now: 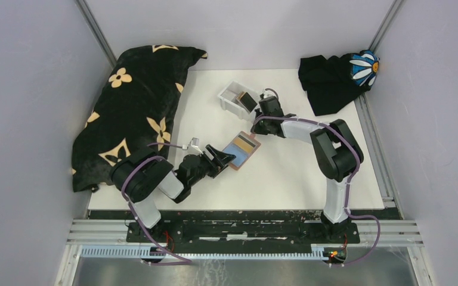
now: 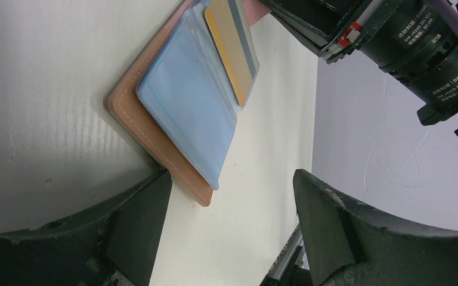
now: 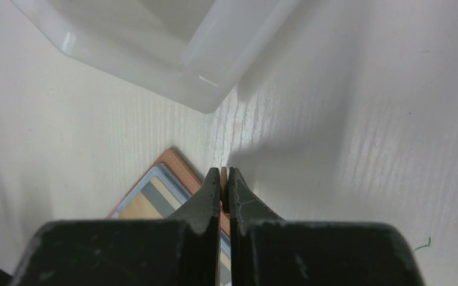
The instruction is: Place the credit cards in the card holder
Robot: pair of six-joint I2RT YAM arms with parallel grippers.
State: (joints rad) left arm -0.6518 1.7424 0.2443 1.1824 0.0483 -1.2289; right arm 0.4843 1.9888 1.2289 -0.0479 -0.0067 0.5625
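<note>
Two arms over the white table [image 1: 286,173], both at the card holder [image 1: 243,150].

- Card holder: tan leather, lying open and flat mid-table, inner side up. A blue-grey sleeve [image 2: 185,101] covers most of it. A gold card [image 2: 229,53] with a grey stripe sits in the pocket beyond the sleeve.
- Right gripper [image 3: 223,176]: fingers pinched nearly together on the holder's far edge, a thin tan sliver between them.
- Left gripper [image 2: 232,196]: spread wide and low at the holder's near corner, which lies between the fingers. Cannot tell whether it touches.
- White tray [image 1: 229,98]: just beyond the right gripper, a dark card [image 1: 247,100] lying in it.
- Black cushion [image 1: 131,107] with gold flowers far left; dark cloth [image 1: 328,80] at the far right corner.
</note>
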